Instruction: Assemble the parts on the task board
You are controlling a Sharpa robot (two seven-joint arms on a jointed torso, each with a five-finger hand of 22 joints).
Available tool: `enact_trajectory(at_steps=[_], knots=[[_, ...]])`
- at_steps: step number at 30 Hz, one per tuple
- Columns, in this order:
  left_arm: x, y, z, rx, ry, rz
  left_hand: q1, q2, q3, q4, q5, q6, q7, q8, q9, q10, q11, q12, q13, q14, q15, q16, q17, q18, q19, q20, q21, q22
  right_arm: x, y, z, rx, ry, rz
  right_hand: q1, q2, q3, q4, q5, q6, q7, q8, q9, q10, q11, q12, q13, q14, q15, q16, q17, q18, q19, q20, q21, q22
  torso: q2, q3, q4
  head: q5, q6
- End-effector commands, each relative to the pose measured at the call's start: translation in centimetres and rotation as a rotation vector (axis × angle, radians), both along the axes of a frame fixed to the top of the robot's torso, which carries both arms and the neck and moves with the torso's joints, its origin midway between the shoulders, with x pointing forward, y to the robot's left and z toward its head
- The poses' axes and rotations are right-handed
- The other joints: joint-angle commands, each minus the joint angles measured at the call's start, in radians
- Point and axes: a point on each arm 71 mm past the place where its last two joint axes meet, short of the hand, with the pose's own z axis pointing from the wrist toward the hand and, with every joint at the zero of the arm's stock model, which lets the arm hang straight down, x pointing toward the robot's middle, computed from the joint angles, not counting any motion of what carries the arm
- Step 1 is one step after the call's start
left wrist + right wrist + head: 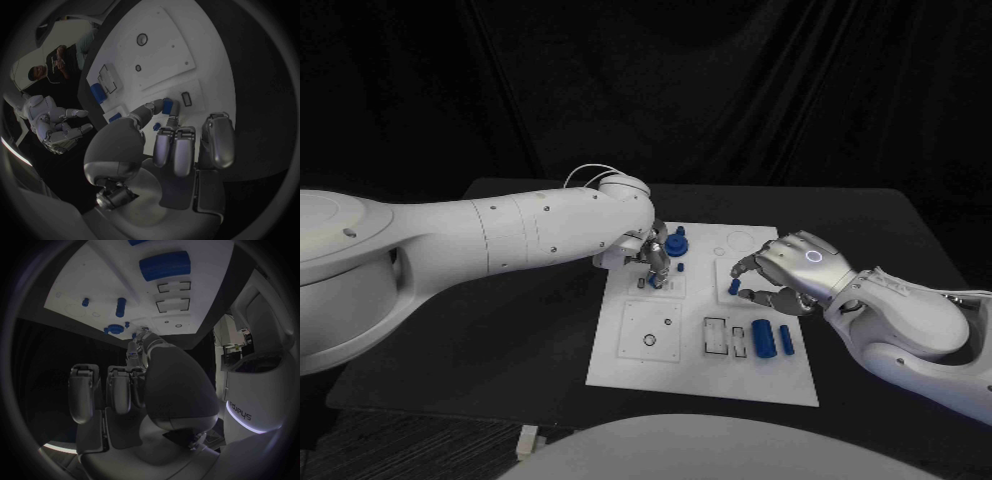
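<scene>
Head view: a small blue plastic peg (655,281), judged light, rigid and slippery, is pinched by the left hand (643,256) over the white task board (646,355); the right hand (788,272) hovers curled, its hold untellable.

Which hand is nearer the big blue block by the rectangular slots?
Right. The right hand hovers just beyond the big blue block; the left hand sits across the task board.
</scene>
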Motion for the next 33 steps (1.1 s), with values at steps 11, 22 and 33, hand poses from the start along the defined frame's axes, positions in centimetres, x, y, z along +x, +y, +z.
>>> enact_trajectory(at_steps=[11, 22, 33], knots=[[-0.22, -0.08, -0.58, -0.006, 0.016, -0.004, -0.023, 0.017, 0.073, 0.122, -0.054, 0.063, -0.052, 0.028, 0.005, 0.06, -0.001, -0.01, 0.203, 0.092, 0.0, -0.012, 0.24, 0.009, -0.006, 0.006, -0.013, 0.179, 0.1, -0.08, 0.01, -0.011, -0.003, -0.017, 0.005, 0.011, 0.004, 0.001, 0.004, 0.007, -0.002, 0.004, -0.002, 0.102, -0.007, 0.004, 0.263, 0.095, -0.008, -0.004, 0.215, 0.003, 0.082, -0.005, -0.006, 0.249, 0.0, 0.0001, -0.0005, 0.001, 0.0], [-0.25, -0.09, -0.54, -0.019, 0.003, 0.004, -0.01, 0.024, 0.08, 0.11, -0.036, 0.077, -0.056, 0.025, 0.012, 0.062, -0.005, -0.006, 0.206, 0.093, -0.002, -0.011, 0.241, 0.009, -0.005, 0.005, -0.013, 0.179, 0.13, -0.11, -0.02, -0.013, -0.002, -0.021, 0.006, 0.011, 0.005, 0.0, 0.005, 0.007, -0.002, 0.003, -0.002, 0.102, -0.007, 0.004, 0.263, 0.095, -0.008, -0.004, 0.214, 0.003, 0.082, -0.005, -0.006, 0.249, 0.0, -0.0001, 0.0, 0.002, 0.0], [-0.23, 0.08, -0.44, -0.038, -0.019, 0.021, -0.004, 0.021, 0.084, 0.095, 0.0, 0.094, -0.06, 0.023, 0.022, 0.067, -0.009, 0.002, 0.212, 0.095, -0.006, -0.007, 0.245, 0.008, 0.0, 0.001, -0.007, 0.182, 0.14, -0.15, -0.03, -0.014, -0.002, -0.024, 0.008, 0.013, 0.007, -0.001, 0.006, 0.007, -0.002, 0.003, -0.003, 0.102, -0.007, 0.004, 0.263, 0.095, -0.008, -0.004, 0.214, 0.003, 0.082, -0.006, -0.007, 0.249, 0.0, -0.0001, -0.0002, 0.001, 0.0]])
